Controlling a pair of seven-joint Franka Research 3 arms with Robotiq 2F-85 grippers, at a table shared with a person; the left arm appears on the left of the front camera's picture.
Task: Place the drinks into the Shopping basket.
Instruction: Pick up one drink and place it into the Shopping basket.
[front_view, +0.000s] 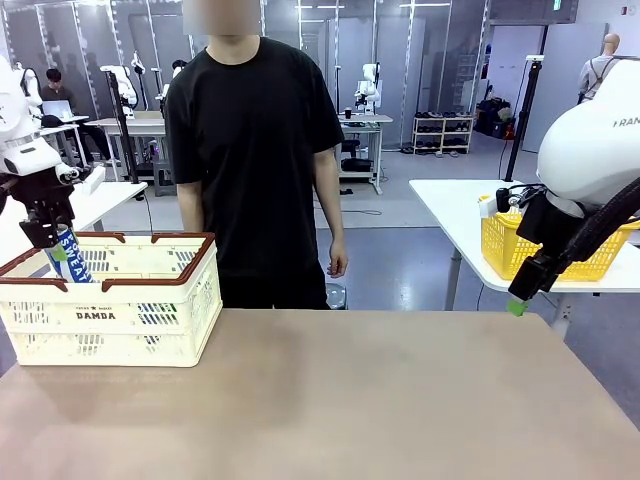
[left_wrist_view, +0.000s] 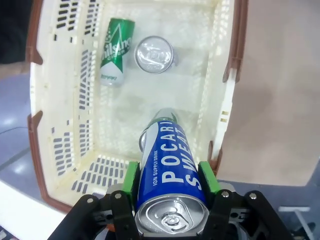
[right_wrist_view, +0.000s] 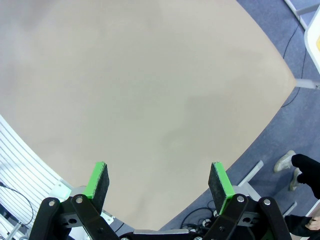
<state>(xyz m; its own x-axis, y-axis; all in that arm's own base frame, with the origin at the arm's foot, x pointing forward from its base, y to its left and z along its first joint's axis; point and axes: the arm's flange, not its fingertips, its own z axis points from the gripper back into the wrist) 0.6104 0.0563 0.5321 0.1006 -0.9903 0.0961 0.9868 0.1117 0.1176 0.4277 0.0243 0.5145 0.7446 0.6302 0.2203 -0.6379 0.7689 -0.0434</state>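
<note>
Left gripper (left_wrist_view: 170, 182) clamps a blue can (left_wrist_view: 167, 175) above the basket (left_wrist_view: 60, 150) at the table's left edge (at least three cans (left_wrist_view: 116, 50) already inside); right gripper (right_wrist_view: 159, 182) hangs wide open, holding nothing.

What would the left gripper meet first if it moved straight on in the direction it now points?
Probably a partly hidden can in the Shopping basket. The left gripper, shut on a blue can, points down into it. The green can and an upright silver-topped can seem farther off, though depth is unclear.
</note>
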